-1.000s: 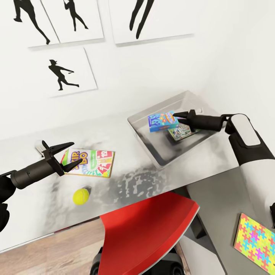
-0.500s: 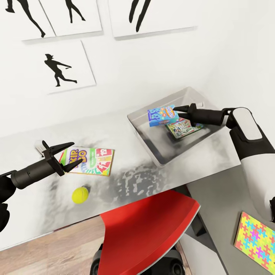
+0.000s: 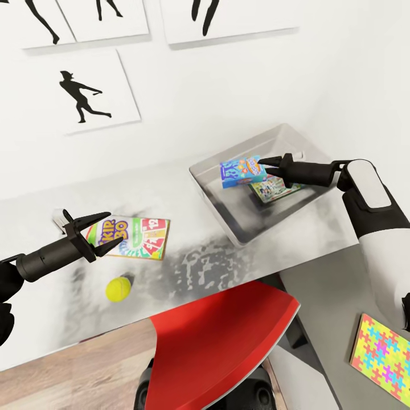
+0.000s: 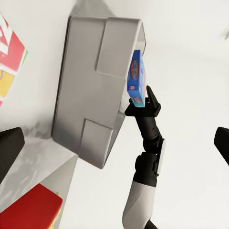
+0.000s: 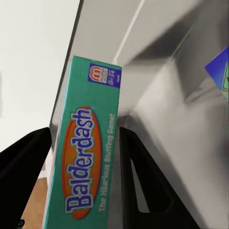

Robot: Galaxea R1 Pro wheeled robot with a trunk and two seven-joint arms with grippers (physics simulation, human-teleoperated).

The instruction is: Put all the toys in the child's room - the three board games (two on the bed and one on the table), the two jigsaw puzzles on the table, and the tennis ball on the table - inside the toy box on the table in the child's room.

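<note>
While right tool (image 3: 263, 166) clamps blue-green Balderdash board-game box (image 3: 241, 171) over grey rectangular toy box (image 3: 212, 197) at surface's far right corner, left tool (image 3: 105, 229) hangs apart over colourful Skip-Bo box (image 3: 139, 238); yellow tennis ball (image 3: 118, 288) near front edge.

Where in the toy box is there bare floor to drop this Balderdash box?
Bare floor lies at the toy box's near-left end, below the Balderdash box held in the right gripper. The right end is crowded by a flat game.

Black pointed claw (image 3: 265, 168) fingers, white-shelled forearm, black joints
</note>
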